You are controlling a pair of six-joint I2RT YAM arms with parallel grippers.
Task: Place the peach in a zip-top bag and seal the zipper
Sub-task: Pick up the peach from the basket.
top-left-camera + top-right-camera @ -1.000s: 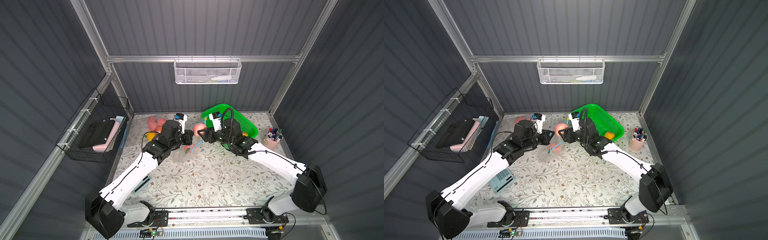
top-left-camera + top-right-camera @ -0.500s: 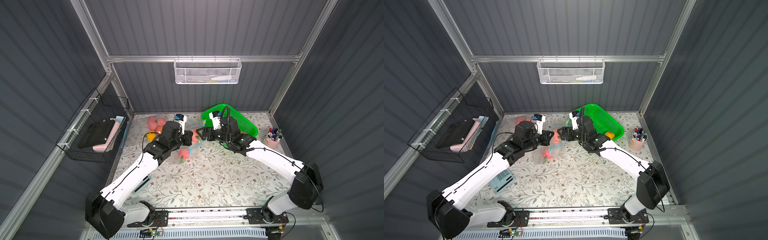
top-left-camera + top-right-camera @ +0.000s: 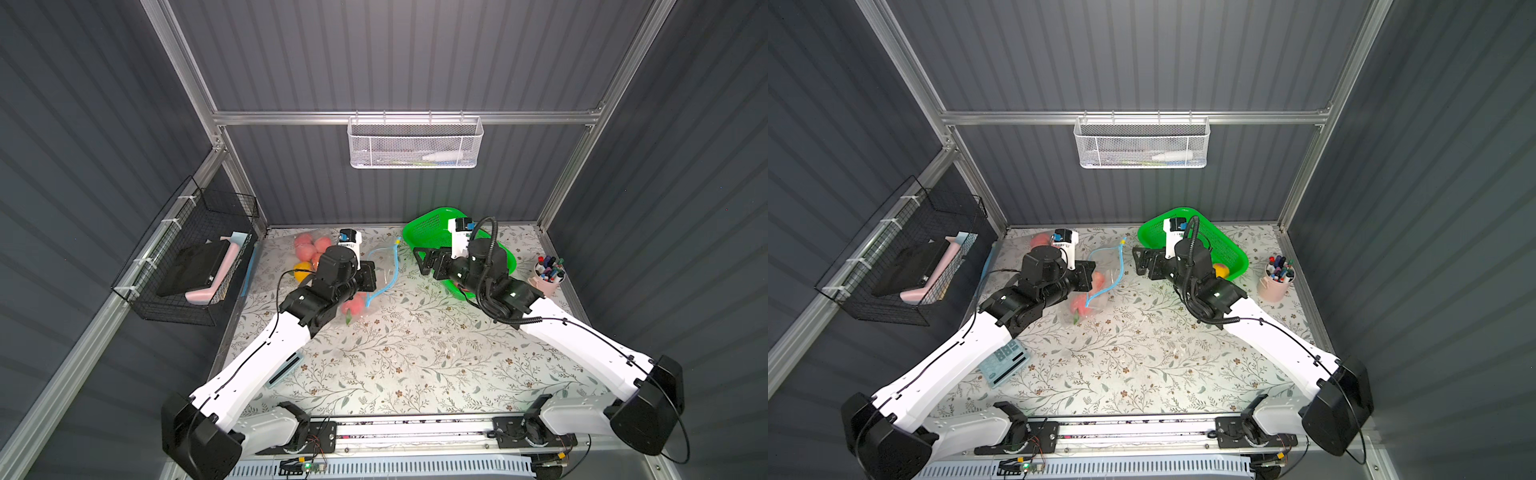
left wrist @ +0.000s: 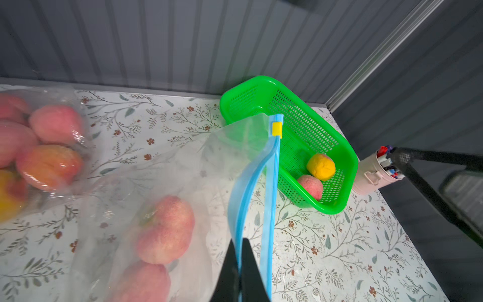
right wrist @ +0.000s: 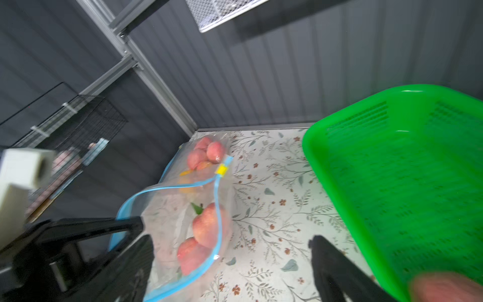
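Overhead, tabletop: a floral-patterned sheet; both arms reach in from the lower edge of the frame toward its middle.
left pincer: clamped tight on the blue zipper strip of the zip-top bag, holding that edge up.
right pincer: jaws spread wide with nothing between them; in both top views it sits right of centre, apart from the bag and in front of the green basket.
zip-top bag: clear film, left of centre in both top views, between the two pincers.
zipper: the two blue tracks stand apart along most of their length, so the mouth is open; the yellow slider sits at the strip's far end.
peach: inside the zip-top bag, low in it, touching a second peach that is also inside.
green basket: at the back of the tabletop, right of centre in both top views; it holds a yellow fruit and a loose peach, which touch.
second bag: clear, filled with peaches and one yellow piece, in the tabletop's upper left corner.
marker cup: pale pink, at the tabletop's right edge, near the green basket.
wire rack: black, on the left wall.
mesh basket: white, on the back wall, upper centre of the frame.
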